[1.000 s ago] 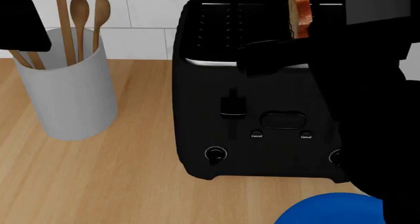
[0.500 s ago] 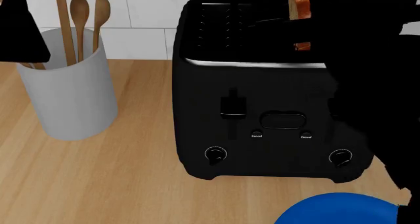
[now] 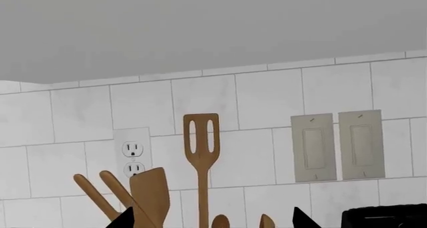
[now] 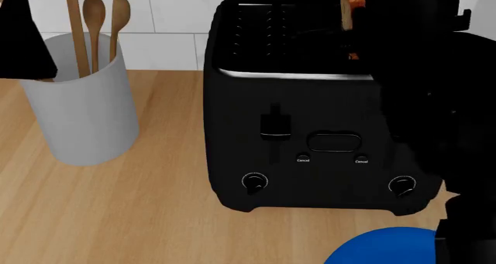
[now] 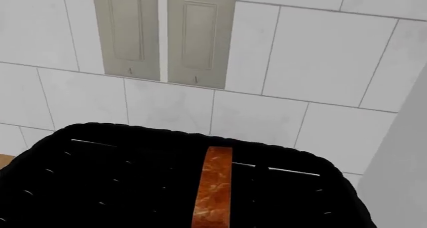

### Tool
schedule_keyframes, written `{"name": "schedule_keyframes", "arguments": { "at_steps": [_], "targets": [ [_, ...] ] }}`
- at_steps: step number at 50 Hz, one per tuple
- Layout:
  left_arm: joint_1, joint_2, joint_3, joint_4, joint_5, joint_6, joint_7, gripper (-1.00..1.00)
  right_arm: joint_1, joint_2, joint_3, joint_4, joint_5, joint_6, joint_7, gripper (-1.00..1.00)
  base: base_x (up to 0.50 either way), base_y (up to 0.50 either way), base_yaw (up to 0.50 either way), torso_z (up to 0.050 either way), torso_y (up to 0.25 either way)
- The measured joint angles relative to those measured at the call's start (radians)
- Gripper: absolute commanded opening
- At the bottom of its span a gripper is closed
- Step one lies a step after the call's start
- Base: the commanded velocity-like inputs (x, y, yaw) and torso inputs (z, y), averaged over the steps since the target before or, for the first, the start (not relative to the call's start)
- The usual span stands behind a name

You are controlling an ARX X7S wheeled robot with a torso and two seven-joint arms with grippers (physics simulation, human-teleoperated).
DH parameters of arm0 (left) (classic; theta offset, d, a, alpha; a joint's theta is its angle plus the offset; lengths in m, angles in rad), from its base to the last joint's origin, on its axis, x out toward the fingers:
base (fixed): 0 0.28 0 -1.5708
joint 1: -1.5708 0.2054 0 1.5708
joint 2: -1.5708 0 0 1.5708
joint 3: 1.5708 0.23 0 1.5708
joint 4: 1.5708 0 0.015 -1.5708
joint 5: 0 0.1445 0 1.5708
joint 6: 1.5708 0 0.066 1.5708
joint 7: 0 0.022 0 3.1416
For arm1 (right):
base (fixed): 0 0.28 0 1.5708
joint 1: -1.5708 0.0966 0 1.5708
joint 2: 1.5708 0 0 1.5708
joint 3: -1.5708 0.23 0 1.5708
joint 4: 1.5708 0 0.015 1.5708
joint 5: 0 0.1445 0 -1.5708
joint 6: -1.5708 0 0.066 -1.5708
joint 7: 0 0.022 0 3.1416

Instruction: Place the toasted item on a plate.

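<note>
The toasted item [image 4: 350,7] stands upright in the right slot of the black toaster [image 4: 310,136], with its orange-brown crust sticking out. In the right wrist view its crust edge [image 5: 213,188] is dead centre, rising from the toaster's top [image 5: 100,178]. My right gripper [image 4: 355,43] hangs over that slot around the slice, but its black fingers merge with the toaster, so I cannot tell their spacing. The blue plate [image 4: 384,248] lies in front of the toaster at the near right, partly cut off. My left gripper [image 4: 23,38] is open and empty above the utensil holder.
A white utensil holder [image 4: 81,107] with wooden spoons [image 4: 93,26] stands left of the toaster. A wooden spatula [image 3: 201,153] shows in the left wrist view. A tiled wall with an outlet [image 3: 132,158] and switches [image 5: 163,32] is behind. My right arm [image 4: 442,113] covers the toaster's right side.
My right arm has moved up and back over the toaster's far right, its gripper now at the toast's slot. The toast has not moved, and the left arm has moved slightly down.
</note>
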Motion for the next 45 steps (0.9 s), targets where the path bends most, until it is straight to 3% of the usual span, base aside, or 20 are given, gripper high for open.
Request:
{"name": "schedule_keyframes", "arguments": {
  "at_steps": [18, 19, 27, 45],
  "targets": [
    [0.014, -0.009, -0.003, 0.001, -0.013, 0.011, -0.008, 1.0, 0.039, -0.032, -0.046, 0.152, -0.044, -0.099, -0.059, 1.0, 0.0, 0.0, 0.0, 0.0, 0.0],
    [0.014, -0.009, -0.004, 0.002, -0.013, 0.011, -0.009, 1.0, 0.04, -0.033, -0.047, 0.155, -0.045, -0.103, -0.061, -1.0, 0.0, 0.0, 0.0, 0.0, 0.0],
    [0.018, -0.012, -0.006, 0.003, -0.02, 0.013, -0.013, 1.0, 0.051, -0.042, -0.042, 0.151, -0.08, -0.169, -0.091, -1.0, 0.0, 0.0, 0.0, 0.0, 0.0],
    [0.004, -0.012, -0.019, 0.015, -0.04, -0.008, -0.025, 1.0, 0.082, -0.028, -0.067, 0.112, -0.081, -0.082, -0.075, -1.0, 0.0, 0.0, 0.0, 0.0, 0.0]
  ]
}}
